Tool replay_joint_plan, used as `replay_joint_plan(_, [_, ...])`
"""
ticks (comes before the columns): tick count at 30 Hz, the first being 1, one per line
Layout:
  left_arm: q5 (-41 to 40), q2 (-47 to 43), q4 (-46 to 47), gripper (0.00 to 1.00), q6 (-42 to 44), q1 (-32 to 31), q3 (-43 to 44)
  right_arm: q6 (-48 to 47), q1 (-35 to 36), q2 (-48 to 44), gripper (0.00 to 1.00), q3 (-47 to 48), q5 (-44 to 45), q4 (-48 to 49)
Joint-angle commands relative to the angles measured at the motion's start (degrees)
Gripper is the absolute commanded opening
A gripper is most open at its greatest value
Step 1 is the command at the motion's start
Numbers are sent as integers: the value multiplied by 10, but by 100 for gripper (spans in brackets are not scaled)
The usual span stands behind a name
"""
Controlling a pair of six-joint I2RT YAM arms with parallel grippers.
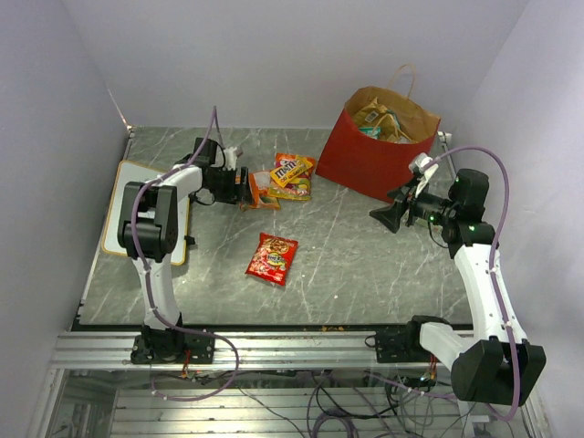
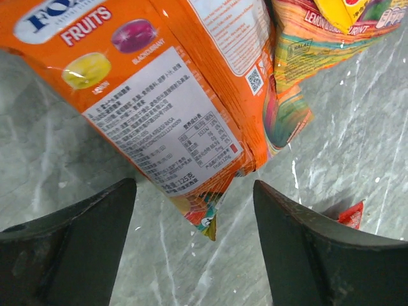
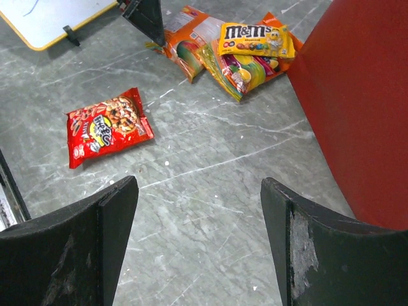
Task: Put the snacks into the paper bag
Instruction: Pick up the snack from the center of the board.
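Snacks [image 1: 385, 119] already fill part of the bag [image 1: 360, 164], so the job is underway but not finished. Four packs lie out on the table [image 1: 383, 274], as far as I can count: an orange pack [image 2: 159, 95], a yellow pack [image 3: 254, 39] on top of a striped pack [image 3: 233, 71], and a red pack [image 3: 105, 127] on its own.

My left gripper [image 2: 194, 191] is spread wide and holds nothing. The orange pack's lower corner hangs just ahead of the gap, between the two fingers. I think neither finger touches it, though the view is too tight for me to be sure. The striped pack sits ahead of the right finger, beside the orange one.

My right gripper [image 3: 199, 185] is also wide apart and empty, hovering over bare table. The bag's red wall stands just outside its right finger. The red pack lies ahead of its left finger, and the other three are farther ahead, near the left gripper.
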Motion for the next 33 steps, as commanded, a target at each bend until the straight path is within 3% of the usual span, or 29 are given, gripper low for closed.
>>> replay_joint_plan(1, [55, 22, -12, 81, -12, 1, 27, -6, -2, 0, 77, -9, -20, 17])
replay_joint_plan(10, [77, 38, -15, 48, -3, 1, 39, -12, -2, -3, 77, -12, -24, 14])
replay_joint_plan(18, [64, 0, -43, 8, 38, 1, 57, -14, -2, -9, 77, -15, -26, 14])
replay_joint_plan(33, [41, -237, -63, 7, 271, -13, -14, 16, -1, -3, 77, -17, -107, 45])
